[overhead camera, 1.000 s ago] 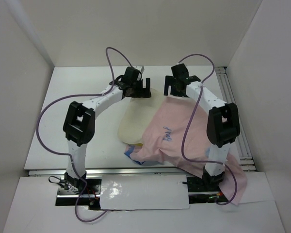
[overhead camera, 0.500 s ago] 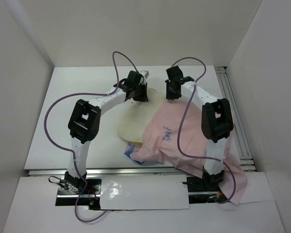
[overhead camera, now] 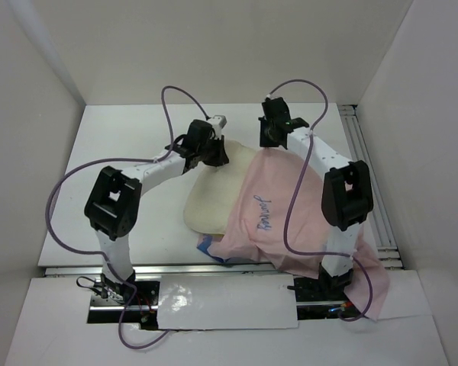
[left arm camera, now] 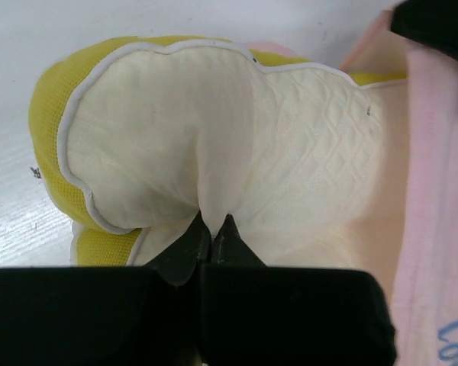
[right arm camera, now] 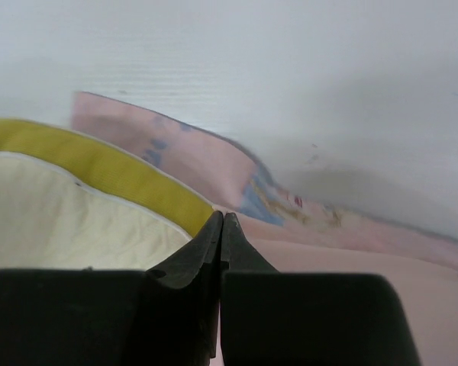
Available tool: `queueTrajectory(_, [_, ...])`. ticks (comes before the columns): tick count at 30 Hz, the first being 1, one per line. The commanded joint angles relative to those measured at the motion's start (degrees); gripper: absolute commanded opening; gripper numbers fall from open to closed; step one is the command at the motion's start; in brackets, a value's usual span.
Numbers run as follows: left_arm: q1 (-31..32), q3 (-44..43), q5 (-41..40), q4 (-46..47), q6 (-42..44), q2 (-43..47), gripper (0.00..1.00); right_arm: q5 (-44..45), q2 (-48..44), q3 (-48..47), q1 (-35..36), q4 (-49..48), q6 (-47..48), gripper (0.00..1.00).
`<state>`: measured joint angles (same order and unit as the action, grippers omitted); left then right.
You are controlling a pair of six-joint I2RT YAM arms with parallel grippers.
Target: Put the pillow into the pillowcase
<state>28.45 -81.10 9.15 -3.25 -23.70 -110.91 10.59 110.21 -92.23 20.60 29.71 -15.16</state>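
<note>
The cream-yellow pillow point(overhead camera: 214, 194) lies mid-table, its right half under the pale pink pillowcase point(overhead camera: 290, 206). My left gripper point(overhead camera: 212, 156) is at the pillow's far end. In the left wrist view it point(left arm camera: 212, 223) is shut, pinching a fold of the quilted pillow point(left arm camera: 160, 137), with the pillowcase point(left arm camera: 435, 191) to the right. My right gripper point(overhead camera: 266, 145) is at the pillowcase's far corner. In the right wrist view it point(right arm camera: 222, 218) is shut where the pink pillowcase edge point(right arm camera: 191, 160) meets the pillow's yellow rim point(right arm camera: 99, 164).
A blue corner of the pillowcase face point(overhead camera: 206, 245) peeks out near the front. Its pink tail point(overhead camera: 370, 286) hangs over the front right edge by the right arm's base. A metal rail point(overhead camera: 362, 149) runs along the table's right side. White walls enclose the table.
Both grippers went from open to shut, the left on the pillow's far end, the right on the pillowcase corner. The left arm's elbow swung leftward and the pillowcase shifted slightly.
</note>
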Motion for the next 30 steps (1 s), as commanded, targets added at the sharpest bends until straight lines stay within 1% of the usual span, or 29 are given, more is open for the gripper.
queueTrajectory(1, [2.13,3.13,5.97,7.19,1.82,8.86,0.00,-8.02,-5.18,-2.69,2.77,-10.53,1.27,0.00])
queueTrajectory(2, [2.14,4.62,6.75,9.29,1.82,10.44,0.00,-10.56,-5.18,-3.65,4.08,-11.25,1.97,0.00])
queueTrajectory(3, [3.01,5.16,5.98,10.01,1.82,13.59,0.00,-11.63,-5.71,-5.58,4.88,-11.78,1.97,0.00])
queueTrajectory(5, [3.81,6.47,5.35,10.97,1.82,16.68,0.00,-13.66,-5.71,-7.52,6.55,-13.10,3.11,0.00])
queueTrajectory(6, [4.42,7.26,4.75,12.98,1.82,20.17,0.00,-13.67,-5.71,-10.05,8.56,-13.71,3.73,0.00])
queueTrajectory(8, [4.42,9.63,5.52,15.80,1.82,23.62,0.00,-13.67,-5.71,-13.23,10.94,-13.11,5.22,0.00])
queueTrajectory(9, [5.03,10.17,5.53,17.82,1.82,25.38,0.00,-13.14,-5.71,-16.38,13.21,-13.10,6.18,0.00])
queueTrajectory(11, [5.82,11.57,5.01,19.15,1.82,29.67,0.00,-13.75,-6.24,-19.12,15.42,-12.49,7.50,0.00])
queueTrajectory(14, [6.53,12.28,2.02,20.99,1.82,32.59,0.00,-11.31,-8.61,-22.12,20.78,-13.71,9.09,0.00])
queueTrajectory(15, [6.53,12.80,0.01,21.00,1.82,33.12,0.00,-8.86,-9.13,-22.12,22.28,-14.59,10.14,0.00])
queueTrajectory(17, [6.53,12.29,-2.89,19.35,1.12,33.13,0.00,-7.69,-10.01,-24.14,25.62,-15.38,10.84,0.00])
queueTrajectory(20, [7.06,11.75,-10.53,18.81,-1.34,31.82,0.00,-5.41,-10.54,-28.17,29.14,-13.99,10.85,0.00])
queueTrajectory(21, [7.06,12.97,-12.82,19.67,-1.95,31.81,0.00,-4.88,-10.55,-30.10,30.45,-13.98,10.85,0.00])
queueTrajectory(23, [7.06,13.86,-14.41,20.82,-2.49,30.68,0.00,-3.92,-10.55,-32.13,31.78,-11.36,10.85,0.00])
queueTrajectory(25, [7.06,13.86,-18.89,20.21,-3.37,29.89,0.00,-2.60,-9.94,-35.46,33.70,-8.98,10.85,0.00])
queueTrajectory(27, [6.01,13.86,-22.49,20.21,-4.24,29.17,0.00,-1.28,-9.93,-36.09,35.12,-7.13,11.46,0.00])
queueTrajectory(30, [4.42,12.21,-23.39,20.65,-5.47,26.90,0.00,-0.66,-9.14,-38.02,36.53,-4.51,11.47,0.00])
